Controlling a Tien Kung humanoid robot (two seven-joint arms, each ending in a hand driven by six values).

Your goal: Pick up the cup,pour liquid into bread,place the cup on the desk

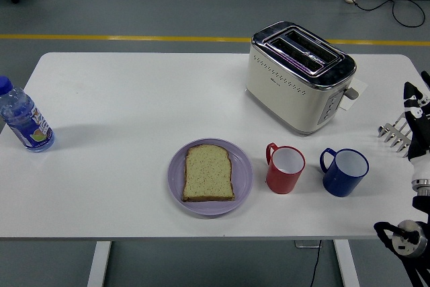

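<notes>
Head view: my right robot hand (pixel 418 115) at right edge, fingers half cropped, can't tell spread or curled. Blue cup (pixel 345 172) on bench (pixel 134 112), right of red cup (pixel 285 168). Bread slice (pixel 208 173) on purple plate (pixel 243 179).

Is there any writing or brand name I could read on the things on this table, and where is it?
None can be read.
Toaster: a small dark mark on its cream side, too small to read.
Water bottle: a colourful label, its print blurred.
Red cup, blue cup, purple plate: no print in view.
</notes>
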